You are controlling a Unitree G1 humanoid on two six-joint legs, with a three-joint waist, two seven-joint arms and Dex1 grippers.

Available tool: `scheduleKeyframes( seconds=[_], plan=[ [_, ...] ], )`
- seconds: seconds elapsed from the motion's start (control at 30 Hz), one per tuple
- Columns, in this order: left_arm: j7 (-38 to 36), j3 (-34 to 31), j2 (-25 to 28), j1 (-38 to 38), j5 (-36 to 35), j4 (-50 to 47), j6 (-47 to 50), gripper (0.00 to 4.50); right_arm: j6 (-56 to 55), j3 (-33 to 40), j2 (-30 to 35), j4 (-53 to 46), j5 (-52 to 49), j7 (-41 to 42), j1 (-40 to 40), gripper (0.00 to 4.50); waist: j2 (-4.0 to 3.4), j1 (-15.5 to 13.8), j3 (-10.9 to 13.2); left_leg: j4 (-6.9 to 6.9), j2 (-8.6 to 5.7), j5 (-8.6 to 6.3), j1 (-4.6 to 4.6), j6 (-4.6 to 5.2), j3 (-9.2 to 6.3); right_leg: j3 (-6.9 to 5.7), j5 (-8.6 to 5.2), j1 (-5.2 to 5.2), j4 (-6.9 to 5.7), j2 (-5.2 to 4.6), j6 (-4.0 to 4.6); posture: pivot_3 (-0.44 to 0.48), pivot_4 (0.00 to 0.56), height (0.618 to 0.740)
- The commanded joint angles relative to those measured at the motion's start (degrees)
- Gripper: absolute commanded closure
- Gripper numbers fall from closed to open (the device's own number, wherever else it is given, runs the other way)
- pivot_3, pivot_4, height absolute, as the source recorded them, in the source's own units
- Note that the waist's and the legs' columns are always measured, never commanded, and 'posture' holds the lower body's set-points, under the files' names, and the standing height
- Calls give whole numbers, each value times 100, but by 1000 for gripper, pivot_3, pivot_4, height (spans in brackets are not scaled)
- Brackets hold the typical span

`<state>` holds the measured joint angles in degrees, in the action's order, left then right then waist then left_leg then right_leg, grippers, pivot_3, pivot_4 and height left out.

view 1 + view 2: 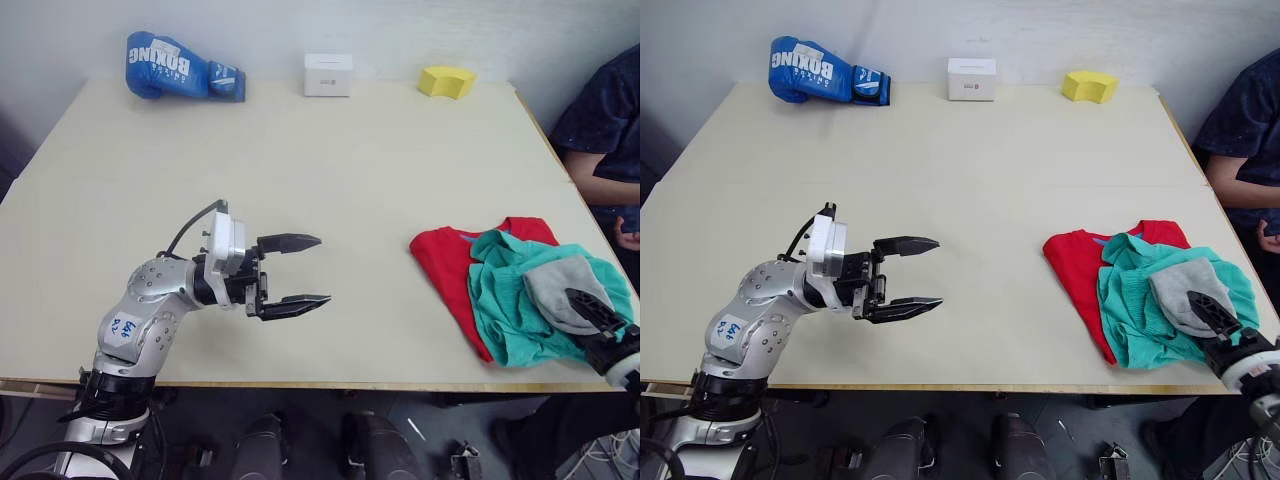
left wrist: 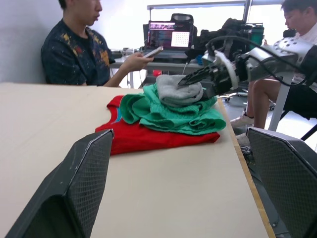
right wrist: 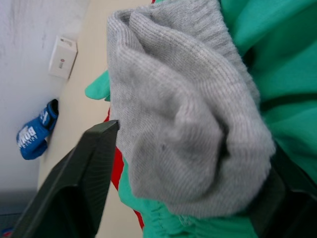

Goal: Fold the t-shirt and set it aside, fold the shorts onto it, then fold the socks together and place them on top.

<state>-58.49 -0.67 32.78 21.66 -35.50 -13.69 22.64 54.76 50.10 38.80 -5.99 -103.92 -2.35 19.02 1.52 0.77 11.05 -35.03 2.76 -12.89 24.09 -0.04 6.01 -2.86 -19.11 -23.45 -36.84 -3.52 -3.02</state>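
A: Starting from the left, what do you see?

B: The left end effector (image 1: 291,272) hovers over the bare part of the surface (image 1: 330,170), fingers wide apart and holding nothing. Far behind it, by the wall, are a boxing glove (image 1: 182,68), a white box (image 1: 328,75) and a yellow block (image 1: 446,81).

A: And on the right?

B: Near the right front edge lies the pile. The t-shirt (image 1: 448,265) is at the bottom, the shorts (image 1: 505,300) are on it, and the socks (image 1: 568,287) rest on top as one grey bundle. The right end effector (image 3: 178,188) is around the socks, one finger on each side of them. It is already opening to let them go.

A: So how much of the task is left?

B: I think very little. All three garments are stacked in the right order. The shorts look a bit rumpled. What seems to remain is to let the socks go and draw the right arm away. A person (image 1: 605,120) sits beside that corner.
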Motion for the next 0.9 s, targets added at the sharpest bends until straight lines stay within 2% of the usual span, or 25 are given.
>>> scheduleKeyframes(
  seconds=[0.03,0.07,0.13,0.17,0.27,0.33,0.47,0.6,0.67,0.73,0.8,0.9],
  plan=[
    [214,-531,349,0,243,519,-49,0,326,652,623,-542,706,1244,786,17,0,-17,0,1,2,-1,-3,0,0,0,0,0,0,1,0,0,150,740],
    [178,-608,475,-31,369,691,-208,0,199,668,889,-719,1481,1846,1253,17,0,-17,0,0,6,-3,-3,-3,0,0,1,0,4,6,1,0,150,740],
    [-104,-633,861,-194,654,929,-468,0,-909,567,1326,-1090,3463,3207,2126,17,0,-29,0,1,8,-4,-3,-3,0,-2,-3,0,20,9,-2,0,150,740],
    [-222,-619,1010,-293,791,980,-618,0,-1618,535,1392,-1147,4218,3753,2286,17,0,-35,0,3,12,-5,0,-4,0,-4,-3,1,34,13,-2,0,150,740],
    [-305,-789,1225,-573,872,1064,-816,0,-3106,528,1582,-1073,5620,4843,2304,17,1,-34,-2,9,26,-22,4,-21,6,-13,15,11,85,21,9,0,150,740],
    [-256,-1008,1252,-757,849,1113,-887,0,-3654,411,1874,-1022,6239,5413,2130,17,2,-36,-1,10,26,-38,7,-17,22,-10,29,12,99,11,11,0,150,740],
    [-140,-1458,1291,-1260,900,1088,-1085,0,-4033,-470,2419,-1100,6420,5882,813,17,12,11,3,7,30,-32,5,11,34,-1,34,10,101,6,15,0,150,740],
    [240,-1804,1392,-1842,1415,1035,-1612,0,-4603,-2661,2426,-1425,6988,6339,-1024,17,11,26,5,6,38,-36,0,5,32,-3,35,5,85,10,23,0,150,740],
    [267,-1985,1402,-2137,1452,975,-1755,0,-4764,-3713,1854,-1190,7278,6384,-2199,17,11,50,6,7,38,-38,3,1,32,-3,34,-2,76,11,24,0,150,740],
    [301,-2164,1397,-2417,1444,952,-1794,0,-5182,-4604,1310,-662,7808,6657,-3046,17,15,77,7,0,42,-42,6,-4,31,-7,33,-1,75,13,26,0,150,740],
    [340,-2306,1381,-2693,1492,952,-1876,0,-5787,-5147,738,125,8354,6751,-3652,17,19,87,6,-8,37,-42,7,-4,36,-6,33,0,70,10,25,0,150,740],
    [438,-2383,1317,-2975,1550,849,-1935,0,-6496,-5425,156,1037,8735,6764,-4138,17,18,64,6,-19,34,-31,6,-18,45,-5,34,2,62,3,23,0,150,740]
  ],
)
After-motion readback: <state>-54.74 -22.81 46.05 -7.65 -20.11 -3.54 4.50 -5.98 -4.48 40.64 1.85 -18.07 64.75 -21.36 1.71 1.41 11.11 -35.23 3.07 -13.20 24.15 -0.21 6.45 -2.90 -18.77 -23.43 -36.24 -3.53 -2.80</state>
